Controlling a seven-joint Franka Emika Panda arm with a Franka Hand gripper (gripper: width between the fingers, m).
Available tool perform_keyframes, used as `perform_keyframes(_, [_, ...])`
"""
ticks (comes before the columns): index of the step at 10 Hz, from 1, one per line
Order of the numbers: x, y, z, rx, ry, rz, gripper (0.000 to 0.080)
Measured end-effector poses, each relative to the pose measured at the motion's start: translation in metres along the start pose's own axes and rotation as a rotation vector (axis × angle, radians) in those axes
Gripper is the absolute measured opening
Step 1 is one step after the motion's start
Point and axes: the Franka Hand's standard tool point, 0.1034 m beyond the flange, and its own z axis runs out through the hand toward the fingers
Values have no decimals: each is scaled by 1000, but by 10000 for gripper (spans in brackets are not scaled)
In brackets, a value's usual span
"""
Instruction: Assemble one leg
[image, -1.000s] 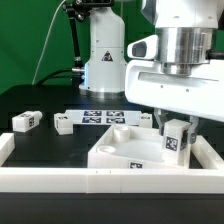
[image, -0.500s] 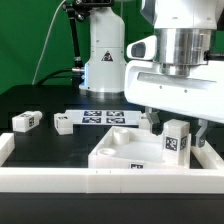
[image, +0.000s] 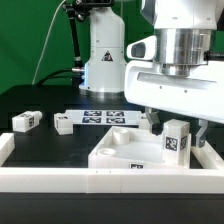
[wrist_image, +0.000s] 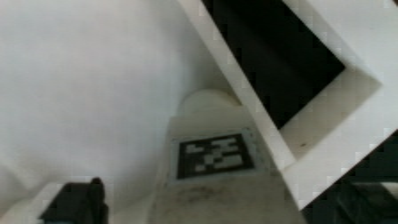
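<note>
1. The black surface (image: 40, 100) is carrying everything, with a white rail running along its near edge.
2. The large white square tray-like part (image: 125, 150) is lying at about 5 o'clock in the exterior view.
3. The marker board (image: 95, 117) is lying flat at roughly 12 o'clock from that part.
4. The tool (image: 177, 128) is hovering with its fingers spread, one on each side of the leg, not pinching it.
5. The leg (image: 178, 140) (wrist_image: 222, 150) is standing upright on the tray-like part, tag facing the camera.
6. Two more small tagged blocks (image: 26, 121) are sitting at 9 o'clock, well apart from the leg.
</note>
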Motion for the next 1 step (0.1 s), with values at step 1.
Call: perform_keyframes(1, [0, 0, 0, 0, 0, 0, 649])
